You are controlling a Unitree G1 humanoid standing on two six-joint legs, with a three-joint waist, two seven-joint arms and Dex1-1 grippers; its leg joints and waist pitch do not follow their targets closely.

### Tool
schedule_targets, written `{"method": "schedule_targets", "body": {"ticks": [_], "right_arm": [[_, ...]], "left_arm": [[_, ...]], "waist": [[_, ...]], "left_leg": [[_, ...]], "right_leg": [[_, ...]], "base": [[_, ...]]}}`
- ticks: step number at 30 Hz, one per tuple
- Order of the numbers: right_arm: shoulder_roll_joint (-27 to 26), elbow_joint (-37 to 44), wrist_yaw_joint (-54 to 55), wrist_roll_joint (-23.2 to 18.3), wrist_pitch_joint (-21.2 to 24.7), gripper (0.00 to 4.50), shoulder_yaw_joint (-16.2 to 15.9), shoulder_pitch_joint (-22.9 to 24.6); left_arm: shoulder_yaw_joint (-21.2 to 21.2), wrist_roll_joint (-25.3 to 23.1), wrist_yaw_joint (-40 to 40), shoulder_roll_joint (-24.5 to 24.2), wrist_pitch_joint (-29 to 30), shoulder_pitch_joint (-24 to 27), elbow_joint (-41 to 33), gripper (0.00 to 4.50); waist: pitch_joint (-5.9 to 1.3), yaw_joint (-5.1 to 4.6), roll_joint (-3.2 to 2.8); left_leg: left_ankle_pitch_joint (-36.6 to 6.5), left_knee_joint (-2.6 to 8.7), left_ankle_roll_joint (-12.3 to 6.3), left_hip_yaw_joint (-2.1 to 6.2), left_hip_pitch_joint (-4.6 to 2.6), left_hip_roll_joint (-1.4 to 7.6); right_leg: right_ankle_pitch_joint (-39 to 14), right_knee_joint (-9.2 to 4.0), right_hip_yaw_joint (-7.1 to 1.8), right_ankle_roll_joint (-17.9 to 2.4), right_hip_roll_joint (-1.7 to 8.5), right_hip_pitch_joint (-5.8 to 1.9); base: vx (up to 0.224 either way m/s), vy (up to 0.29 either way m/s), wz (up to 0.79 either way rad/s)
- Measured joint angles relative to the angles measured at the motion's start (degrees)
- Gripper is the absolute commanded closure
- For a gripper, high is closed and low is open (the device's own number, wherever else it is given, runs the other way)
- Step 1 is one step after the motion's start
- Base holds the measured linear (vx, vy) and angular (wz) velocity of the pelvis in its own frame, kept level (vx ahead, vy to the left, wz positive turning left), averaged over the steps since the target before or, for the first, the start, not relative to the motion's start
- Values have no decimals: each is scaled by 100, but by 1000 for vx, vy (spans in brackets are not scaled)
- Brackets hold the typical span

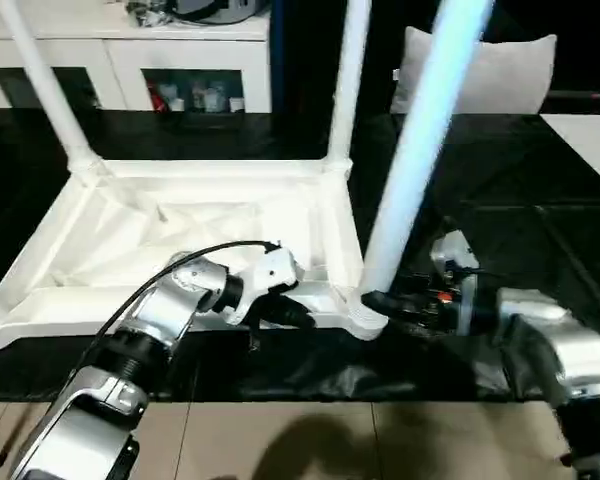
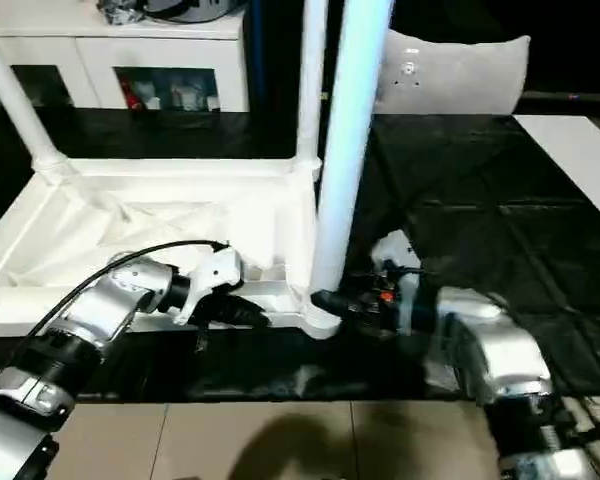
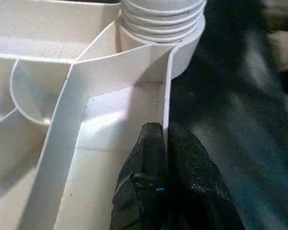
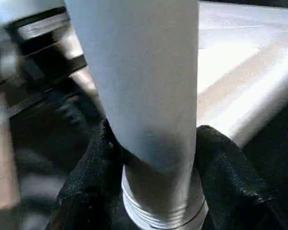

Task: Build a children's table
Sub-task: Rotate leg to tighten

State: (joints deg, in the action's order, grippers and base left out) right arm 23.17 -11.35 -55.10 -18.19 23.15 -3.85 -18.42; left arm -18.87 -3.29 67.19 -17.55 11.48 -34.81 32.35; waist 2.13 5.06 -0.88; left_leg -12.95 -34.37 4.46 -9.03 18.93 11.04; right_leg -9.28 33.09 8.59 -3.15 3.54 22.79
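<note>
The children's table top (image 1: 180, 215) lies upside down on the black work table, ribbed underside up. Two white legs stand in its far corners, one at the far left (image 1: 45, 85) and one at the far right (image 1: 348, 80). A third leg (image 1: 420, 140) stands upright in the near right corner socket (image 1: 365, 318). My right gripper (image 1: 380, 300) reaches in from the right, its fingers (image 4: 216, 158) pressed on both sides of this leg (image 4: 144, 86) just above its threaded base. My left gripper (image 3: 164, 139) is shut on the top's near rim (image 3: 165, 96), just left of that socket.
A white cabinet (image 1: 130, 60) stands behind the work table, with a white cushion (image 1: 480, 70) at the back right. A white board (image 1: 590, 140) lies at the right edge. Tan floor (image 1: 280, 440) runs along the near edge. A black cable (image 1: 150, 285) arcs over my left forearm.
</note>
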Motion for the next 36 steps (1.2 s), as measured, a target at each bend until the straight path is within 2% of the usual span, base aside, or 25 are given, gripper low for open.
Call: {"method": "schedule_targets", "body": {"ticks": [5,8,9,13,14,19,20,23,26,30,32,36], "right_arm": [[-1005,-346,2335,526,353,255,403,-515],[-1186,-475,2792,550,319,255,515,-604],[-1239,-508,2860,552,254,202,558,-601],[-1302,-498,2844,530,157,181,578,-580],[-1287,-485,2816,531,140,152,579,-567],[-920,-466,2250,443,-29,130,560,-458],[-767,-466,2039,431,-100,105,527,-413],[-355,-468,1546,411,-139,95,527,-349],[17,-460,1106,368,-158,62,580,-339],[338,-395,393,198,-255,62,541,-273],[600,-313,-123,174,-394,62,403,-196],[762,-279,-817,151,-487,78,137,-188]], "left_arm": [[244,-202,-1529,760,697,-288,291,450],[293,-198,-2021,1076,883,-289,284,450],[293,-202,-2105,1112,914,-289,268,450],[294,-209,-2140,1107,928,-283,215,450],[280,-219,-2131,1078,893,-280,206,450],[153,-271,-2034,923,607,-238,161,450],[114,-270,-1972,863,517,-224,157,450],[57,-273,-1727,614,224,-173,153,450],[27,-276,-1459,360,-18,-146,154,450],[-89,-258,-933,76,-448,-98,154,450],[-158,-211,-557,-121,-683,-66,132,450],[-282,-190,-61,-337,-1031,-58,120,450]], "waist": [[4,-189,7],[4,-182,7],[3,-177,5],[3,-149,5],[3,-138,4],[3,-90,4],[3,-88,4],[4,-77,3],[4,-44,2],[4,24,2],[4,62,2],[4,162,3]], "left_leg": [[15,-14,30,1,7,-1],[16,-10,23,2,13,-2],[16,-9,20,2,13,-3],[22,7,5,5,14,-5],[22,16,5,5,14,-5],[22,27,4,4,21,-3],[22,28,4,4,21,-3],[22,28,4,5,20,0],[22,28,5,5,18,0],[20,29,3,5,23,1],[16,29,-3,4,25,1],[16,29,-4,3,22,2]], "right_leg": [[4,-31,16,5,5,-2],[6,-46,15,9,6,-9],[11,-46,14,14,7,-10],[37,-39,15,10,8,-5],[37,-40,15,10,7,-1],[34,-40,13,8,3,13],[34,-40,13,8,2,15],[34,-40,13,8,-3,16],[34,-40,13,8,-3,14],[33,-45,13,8,-2,14],[28,-46,13,9,-2,14],[28,-44,14,7,-1,12]], "base": [[0,0,0],[0,0,0],[0,0,0],[0,0,0],[0,0,0],[0,0,0],[0,0,0],[0,0,0],[0,0,0],[0,0,0],[0,0,0],[0,0,0]]}}
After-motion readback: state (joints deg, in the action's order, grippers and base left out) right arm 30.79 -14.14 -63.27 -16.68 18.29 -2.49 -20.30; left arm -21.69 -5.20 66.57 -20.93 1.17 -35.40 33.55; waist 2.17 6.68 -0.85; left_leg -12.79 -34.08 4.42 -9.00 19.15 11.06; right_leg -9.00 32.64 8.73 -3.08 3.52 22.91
